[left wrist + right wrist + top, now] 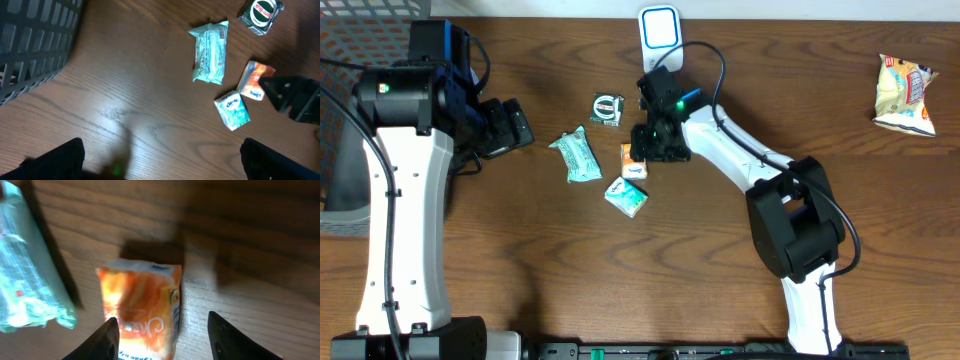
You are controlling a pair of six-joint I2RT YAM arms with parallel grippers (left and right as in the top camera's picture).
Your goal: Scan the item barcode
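Observation:
An orange packet (631,162) (254,80) (140,304) lies flat on the wooden table near the middle. My right gripper (642,155) (162,336) is down over it and open. Its fingers straddle the packet: the left finger touches the packet's edge and the right finger stands a gap away from it. No barcode shows on the packet's upper face. A white scanner (660,28) stands at the table's far edge, behind the right arm. My left gripper (512,128) (162,161) hangs wide open over bare wood to the left, with nothing between its fingers.
A long teal packet (578,155) (210,50) (27,285) lies left of the orange one. A small teal tissue pack (626,197) (232,111) lies in front, a small dark box (608,110) (260,15) behind. A snack bag (905,93) is far right, a grey basket (345,130) (30,45) far left.

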